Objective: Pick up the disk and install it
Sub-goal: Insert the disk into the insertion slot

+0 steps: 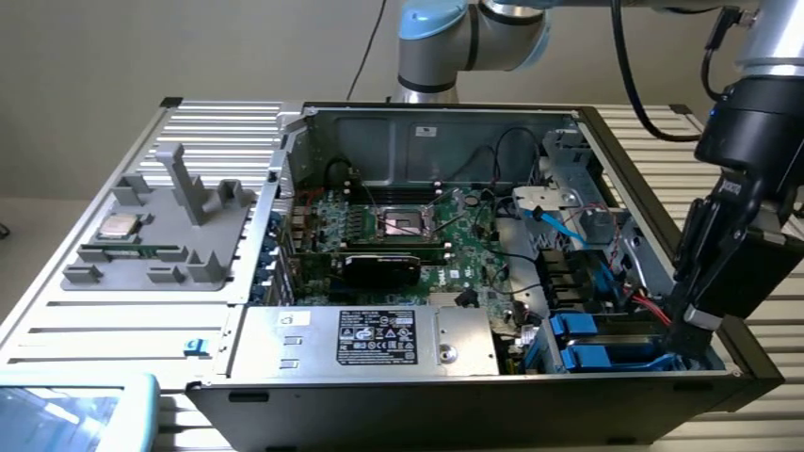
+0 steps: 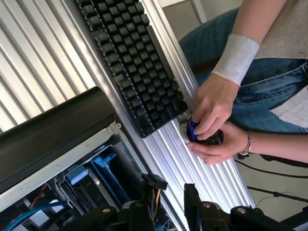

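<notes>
Inside the open computer case [image 1: 653, 384], blue-bracketed disks [image 1: 575, 326] sit stacked in the drive bay at the corner on the exterior view's right. Their blue brackets [image 2: 103, 162] also appear in the wrist view, slotted into the bay. My gripper [image 1: 684, 331] hangs down over that bay, just beside the disks, at the case's side wall. In the wrist view its two black fingers [image 2: 192, 208] stand a little apart with the table's ribbed rail showing between them. A black cable plug [image 2: 154, 184] sits close to one finger.
A silver power supply box [image 1: 364, 339] lies along the case front, with the motherboard [image 1: 409, 223] behind it. A grey fixture [image 1: 164, 240] with a small silver chip [image 1: 120, 226] stands on the exterior view's left. A keyboard [image 2: 134, 67] and a person's hands [image 2: 211, 120] lie beside the case.
</notes>
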{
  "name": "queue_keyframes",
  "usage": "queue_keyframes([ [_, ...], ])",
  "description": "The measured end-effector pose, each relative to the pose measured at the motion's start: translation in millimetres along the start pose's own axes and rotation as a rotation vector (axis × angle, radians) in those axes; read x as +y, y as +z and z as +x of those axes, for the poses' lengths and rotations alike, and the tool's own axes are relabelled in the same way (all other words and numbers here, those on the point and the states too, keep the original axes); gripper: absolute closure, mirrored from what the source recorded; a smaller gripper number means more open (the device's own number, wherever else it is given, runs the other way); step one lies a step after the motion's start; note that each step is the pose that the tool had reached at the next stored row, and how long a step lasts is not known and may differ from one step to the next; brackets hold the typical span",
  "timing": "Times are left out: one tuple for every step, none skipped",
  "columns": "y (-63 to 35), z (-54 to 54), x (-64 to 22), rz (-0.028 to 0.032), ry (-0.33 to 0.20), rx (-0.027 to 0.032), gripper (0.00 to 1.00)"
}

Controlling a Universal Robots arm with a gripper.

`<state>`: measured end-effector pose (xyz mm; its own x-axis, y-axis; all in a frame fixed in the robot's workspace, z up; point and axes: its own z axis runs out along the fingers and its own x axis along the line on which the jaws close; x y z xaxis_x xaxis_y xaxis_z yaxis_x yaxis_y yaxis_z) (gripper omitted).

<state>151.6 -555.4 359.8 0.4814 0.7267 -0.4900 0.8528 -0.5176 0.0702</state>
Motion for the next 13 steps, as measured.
queue_keyframes([
  [0.1,0.0,0.0,0.007,-0.003,0.0167,0.62],
  [0.0,0.0,0.0,0.014,-0.005,0.0338,0.62],
  [0.1,0.0,0.0,0.0204,-0.007,0.0493,0.62],
  [0.0,0.0,0.0,0.0272,-0.01,0.0666,0.62],
  [0.1,0.0,0.0,0.0334,-0.012,0.0846,0.62],
  [0.1,0.0,0.0,0.0381,-0.013,0.1011,0.62],
  [0.1,0.0,0.0,0.0416,-0.014,0.1164,0.62],
  [0.1,0.0,0.0,0.0438,-0.015,0.132,0.62],
  [0.1,0.1,0.1,0.0438,-0.016,0.1449,0.62],
  [0.0,0.0,0.1,0.0426,-0.016,0.1549,0.62],
  [-0.6,-0.1,0.3,0.0405,-0.018,0.1623,0.62],
  [-1.3,-0.4,0.6,0.038,-0.021,0.1685,0.62],
  [-1.9,-0.8,0.9,0.0348,-0.025,0.1751,0.62],
])
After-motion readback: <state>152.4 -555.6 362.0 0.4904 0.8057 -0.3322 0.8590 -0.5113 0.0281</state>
